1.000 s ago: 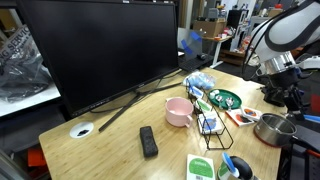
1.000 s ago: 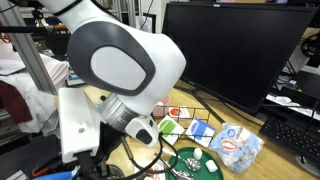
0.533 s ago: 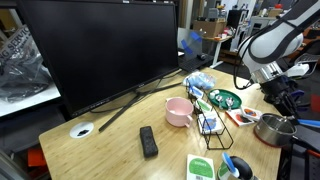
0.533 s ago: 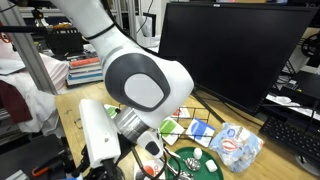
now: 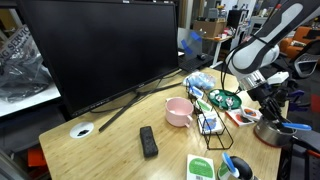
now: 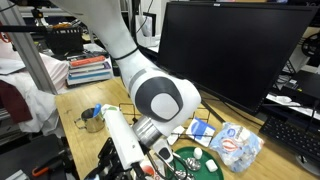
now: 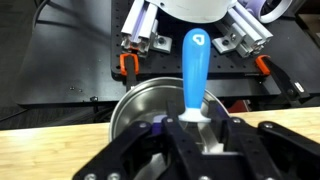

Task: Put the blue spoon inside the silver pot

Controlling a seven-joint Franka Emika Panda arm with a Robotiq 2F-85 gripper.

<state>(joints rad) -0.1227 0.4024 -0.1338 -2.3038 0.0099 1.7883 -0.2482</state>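
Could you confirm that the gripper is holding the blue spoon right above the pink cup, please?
Not quite. The gripper holds the blue spoon above the silver pot, not the pink cup; the wrist view shows the pot's rim right behind the spoon. The pink cup stands apart, farther along the table, in an exterior view.

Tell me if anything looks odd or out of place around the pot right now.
Only the spoon: it is clamped between the fingers, and its handle sticks out over the far rim of the pot instead of lying inside. Nothing looks spilled or damaged.
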